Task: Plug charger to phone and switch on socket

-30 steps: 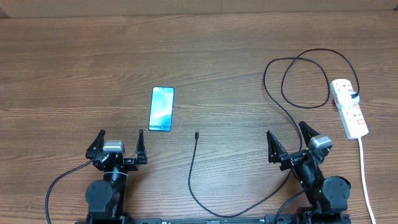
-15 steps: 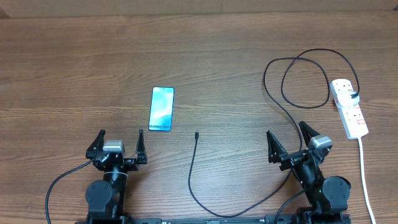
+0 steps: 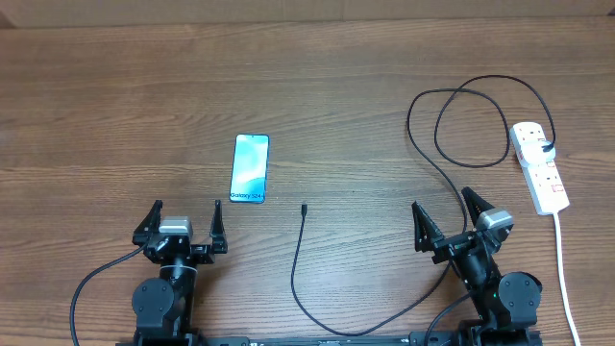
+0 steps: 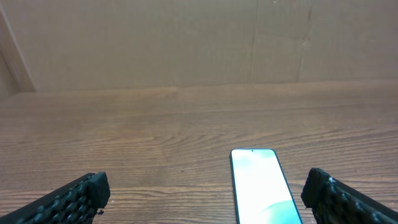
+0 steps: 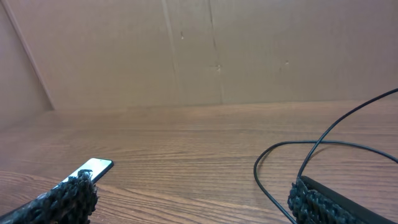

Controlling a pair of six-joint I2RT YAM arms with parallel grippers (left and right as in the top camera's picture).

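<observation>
Both pairs of fingers (image 3: 154,219) stood spread wide and empty. From above, the left gripper (image 3: 184,213) sat on the near side of the slim, rectangular, blue-screened phone (image 3: 250,168), a little to its left. The right gripper (image 3: 442,204) was well off to the phone's right. The long thin black charger cable (image 3: 294,259) had its small plug tip (image 3: 304,208) just right of the phone's near end, not touching it. It looped away to the white elongated plastic socket strip (image 3: 538,168), far right of the phone, where its black plug (image 3: 546,146) sat in an outlet.

From the left wrist, the phone lay flat ahead, between the parted fingers.

From the right wrist, the phone showed at far left, with a cable loop ahead.

I'd judge the cable light and floppy, best pinched just behind its rigid tip. The phone looked slick and likely to slide on the brown wooden table (image 3: 115,86) unless steadied by its edges.
</observation>
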